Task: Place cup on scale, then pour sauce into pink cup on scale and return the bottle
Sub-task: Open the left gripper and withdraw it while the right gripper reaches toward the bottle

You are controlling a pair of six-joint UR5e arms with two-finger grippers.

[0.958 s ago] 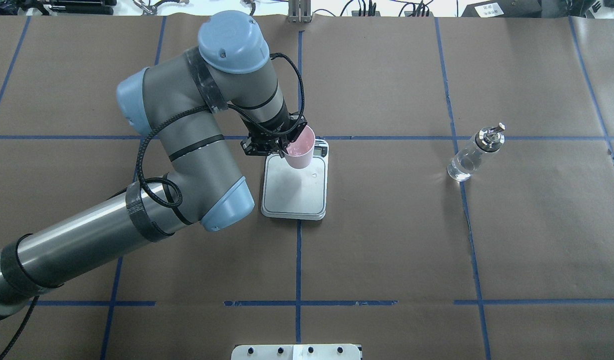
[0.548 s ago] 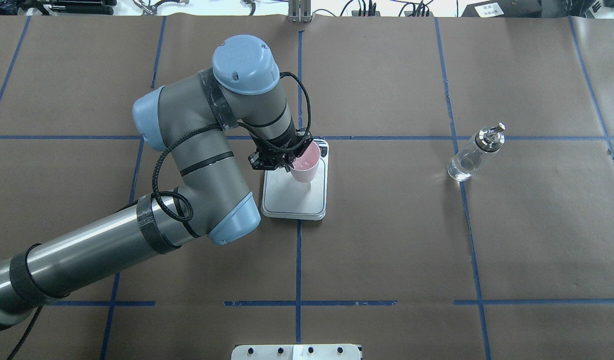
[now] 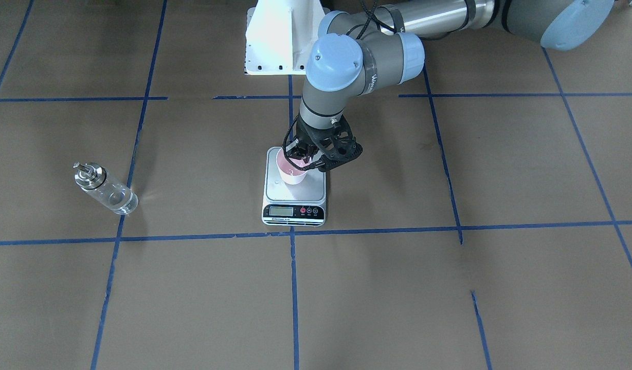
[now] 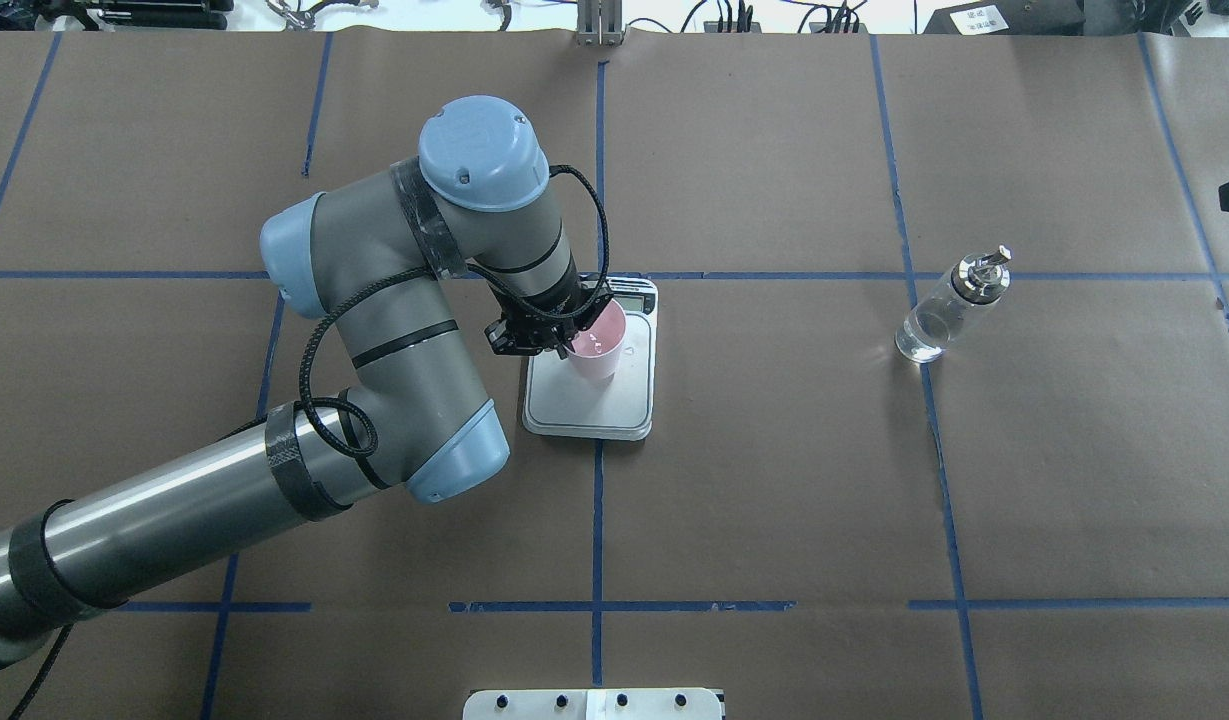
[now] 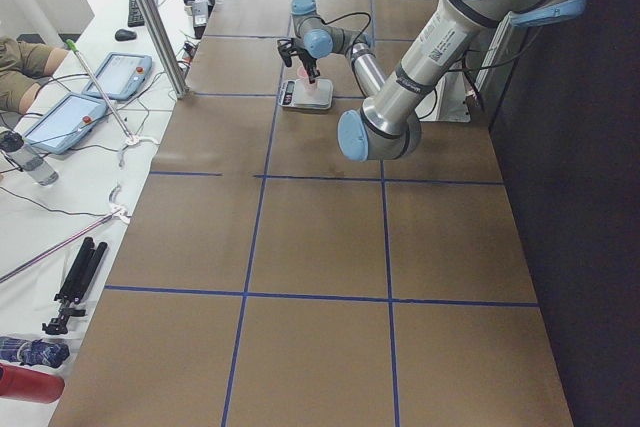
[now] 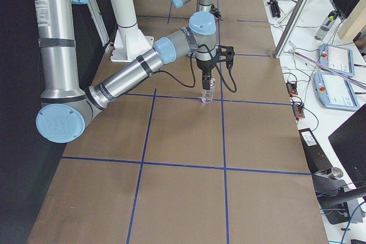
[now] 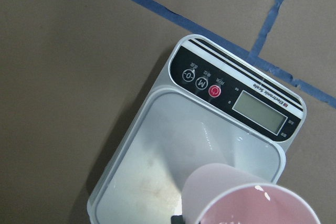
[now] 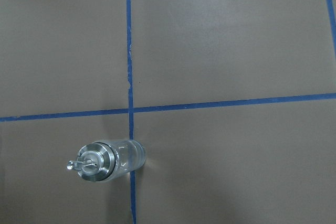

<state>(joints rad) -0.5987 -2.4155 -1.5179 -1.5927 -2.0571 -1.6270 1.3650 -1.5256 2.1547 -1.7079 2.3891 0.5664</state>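
The pale pink cup (image 4: 598, 350) is upright over the scale (image 4: 586, 405), low on its steel platform; I cannot tell whether it touches. My left gripper (image 4: 572, 338) is shut on the cup's rim from the left. The front view shows the cup (image 3: 293, 173), the scale (image 3: 294, 198) and the left gripper (image 3: 299, 163); the left wrist view shows the cup (image 7: 247, 198) above the platform (image 7: 152, 171). The clear glass bottle (image 4: 949, 305) with clear sauce stands far right, also below the right wrist camera (image 8: 107, 161). My right gripper (image 6: 209, 77) hangs high near the bottle; it is open.
The table is covered in brown paper with blue tape lines. The left arm's elbow (image 4: 454, 450) hangs left of the scale. A white base plate (image 4: 594, 703) is at the near edge. Tablets and cables (image 6: 337, 78) lie beyond the far table edge.
My left arm has lowered the cup and drawn it back from above the display down to the scale's platform. A dark part of the right arm has appeared at the overhead view's right edge.
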